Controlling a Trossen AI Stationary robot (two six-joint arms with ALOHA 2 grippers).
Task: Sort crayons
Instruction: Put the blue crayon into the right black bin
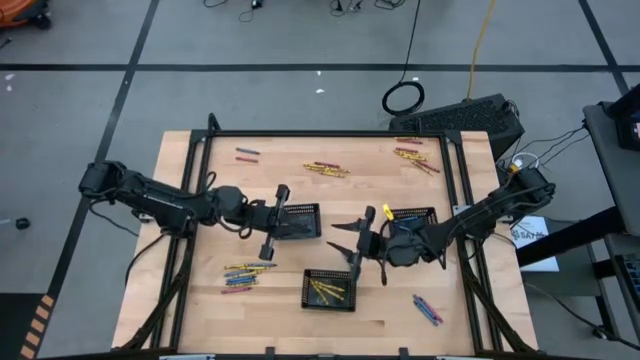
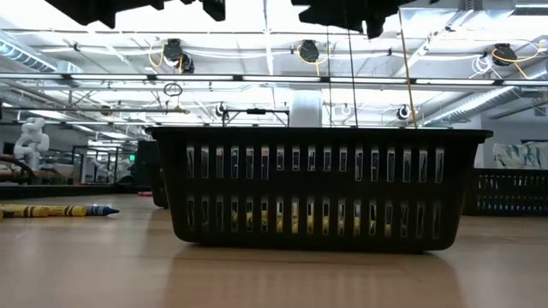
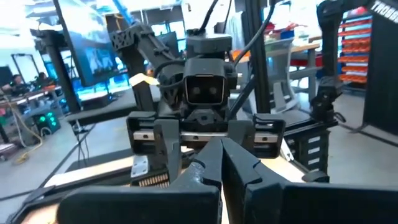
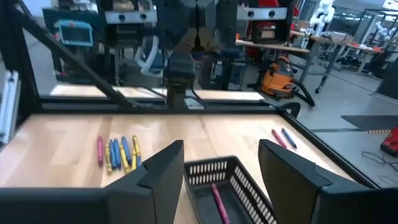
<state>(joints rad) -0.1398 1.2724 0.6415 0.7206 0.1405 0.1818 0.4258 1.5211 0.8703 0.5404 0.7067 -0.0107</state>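
On the pale wooden table top (image 1: 200, 300), left to right: a cluster of thin yellow, blue and red wax crayons (image 1: 245, 276) lies near the front left. The left gripper (image 1: 276, 222) hangs above the table centre-left, beside a black mesh rectangular tray (image 1: 300, 221); its fingers (image 3: 239, 168) are pressed fully together and hold nothing. A second black mesh tray (image 1: 329, 288) near the front edge contains yellow crayons (image 1: 328, 290). The right gripper (image 1: 362, 247) is just beside it, with its two dark fingers (image 4: 163, 165) spread wide and empty. In the right wrist view, a pink crayon (image 4: 219, 200) lies inside a tray (image 4: 239, 180) below and between those fingers, clear of both. A third tray (image 1: 412, 216) stands right of centre. Loose crayons (image 1: 427, 308) lie at the front right.
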